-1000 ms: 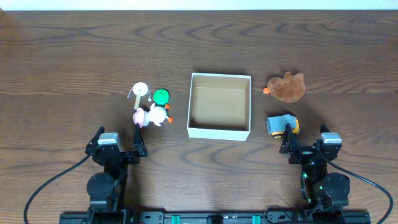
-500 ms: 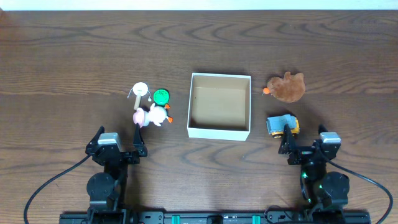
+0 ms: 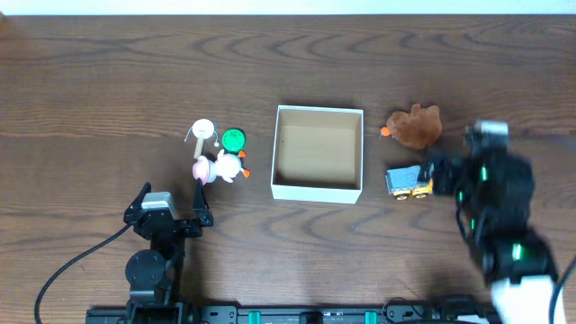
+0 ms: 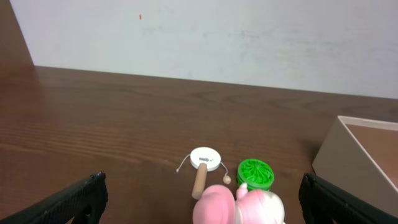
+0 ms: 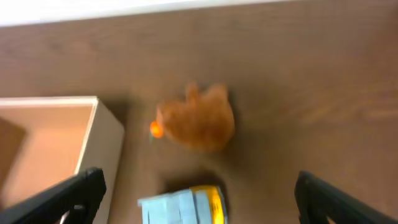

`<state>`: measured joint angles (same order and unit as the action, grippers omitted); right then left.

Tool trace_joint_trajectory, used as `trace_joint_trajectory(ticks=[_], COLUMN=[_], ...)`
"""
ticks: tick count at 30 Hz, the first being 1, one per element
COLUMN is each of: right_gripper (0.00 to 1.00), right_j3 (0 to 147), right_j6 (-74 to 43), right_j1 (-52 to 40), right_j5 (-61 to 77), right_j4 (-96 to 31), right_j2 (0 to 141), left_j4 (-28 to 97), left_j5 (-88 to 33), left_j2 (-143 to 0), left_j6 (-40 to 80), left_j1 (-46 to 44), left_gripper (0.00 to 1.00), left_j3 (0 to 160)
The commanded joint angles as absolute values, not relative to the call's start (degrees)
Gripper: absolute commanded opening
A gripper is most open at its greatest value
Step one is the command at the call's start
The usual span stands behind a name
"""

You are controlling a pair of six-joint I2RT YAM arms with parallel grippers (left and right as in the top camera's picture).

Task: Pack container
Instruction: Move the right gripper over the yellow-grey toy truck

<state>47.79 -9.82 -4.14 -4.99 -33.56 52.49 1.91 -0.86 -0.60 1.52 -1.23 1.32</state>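
Container empty, all 5 toys on the table, both grippers released

The container [image 3: 316, 191] sits at the table's [image 3: 108, 81] centre with a bare tan floor, so by my reading packing has not begun. To its right lie a brown plush [image 3: 415, 127] and a blue-yellow truck [image 3: 409, 181], the truck near the right wall. To its left a pink-white duck [image 3: 219, 167], a green disc [image 3: 234, 139] and a white disc on a stick [image 3: 203, 131] huddle close, leaving little finger room between them. The right gripper [image 5: 198, 186] hangs over the truck and plush, fingers spread wide and holding nothing; it is blurred from overhead. The left gripper [image 3: 171, 200] rests near the front edge, spread wide too. There is broad open table beyond the container and on both flanks
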Motion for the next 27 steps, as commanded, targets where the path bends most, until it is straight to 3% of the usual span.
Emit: trace_joint_trajectory(ticks=[1,9,14,16,18,23,27], right_gripper=[0.99,0.99,0.99,0.88,0.86,0.90,0.97], right_j3=[57.36,66.08,66.04,66.04,66.04,65.78,65.30], right_j6=[-9.08,-9.45,-10.94,-17.58,-27.35,-47.44,-51.96], right_j1=[-3.66,-3.70,-3.70,-3.70,-3.70,-4.78,-6.28], right_j5=[-6.00,-2.17,9.91,8.71,4.49,-6.33,-7.73], right_j4=[-39.59,-40.29,-37.87,-36.56,-36.51,-40.86,-43.81], right_j2=[64.12,80.86,84.18,84.82,85.06,85.10,85.12], left_j4=[4.12,4.12,4.12,4.12,4.12,4.12,4.12], left_j5=[0.67,0.69,0.69,0.69,0.67,0.69,0.69], left_j2=[-0.30,-0.30,-0.30,-0.30,-0.30,-0.30,-0.30], left_j6=[1.74,1.74,1.74,1.74,1.74,1.74,1.74], left_j1=[-0.99,-0.99,-0.99,-0.99,-0.99,-0.97,-0.99], left_gripper=[0.98,0.98,0.98,0.98,0.98,0.98,0.98], left_j3=[0.23,0.23,0.23,0.23,0.23,0.23,0.23])
